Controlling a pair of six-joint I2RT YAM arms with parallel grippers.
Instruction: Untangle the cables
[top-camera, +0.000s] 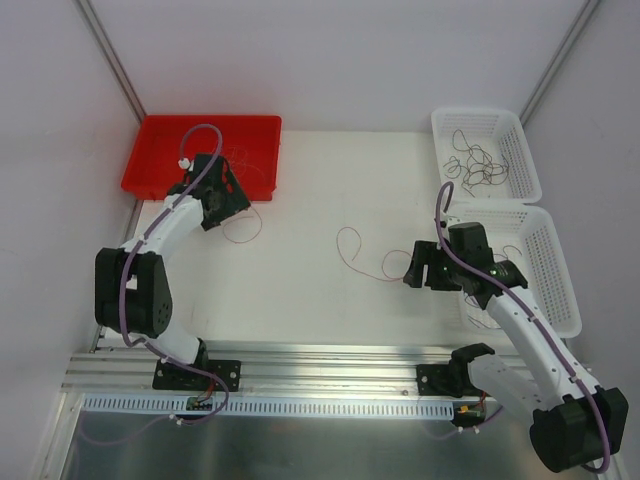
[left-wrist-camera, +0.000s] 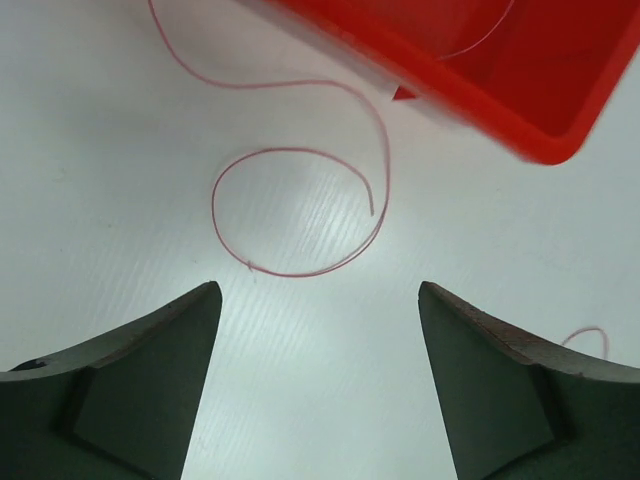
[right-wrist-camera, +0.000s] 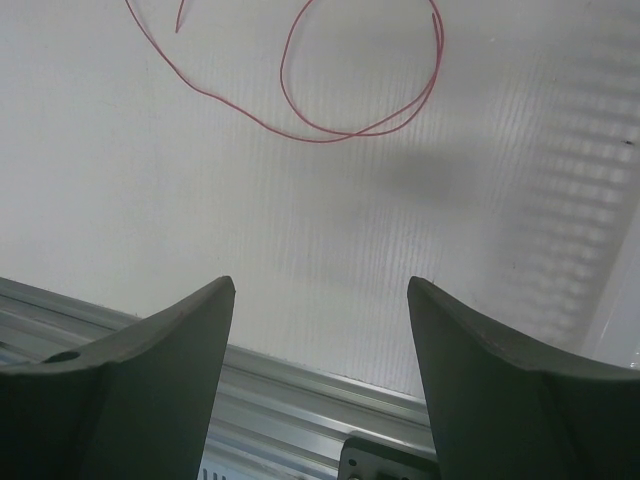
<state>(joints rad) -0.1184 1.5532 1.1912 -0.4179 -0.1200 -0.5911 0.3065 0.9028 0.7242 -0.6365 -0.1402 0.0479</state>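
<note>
Left hand (left-wrist-camera: 315, 290) and right hand (right-wrist-camera: 320, 285) both spread wide, empty, over cables (left-wrist-camera: 300, 273) lying flat: hair-thin, featherlight, springy, likely slippery, so pinch squarely across a loop's arc.

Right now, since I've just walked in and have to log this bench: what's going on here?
Two robot arms are sorting out thin cables, and neither holds anything. The left hand hangs open over a pink cable curled on the table beside the red bin. The right hand is open too, near a red cable looped mid-table. A dark tangle of cables sits in the far white basket on the right.
</note>
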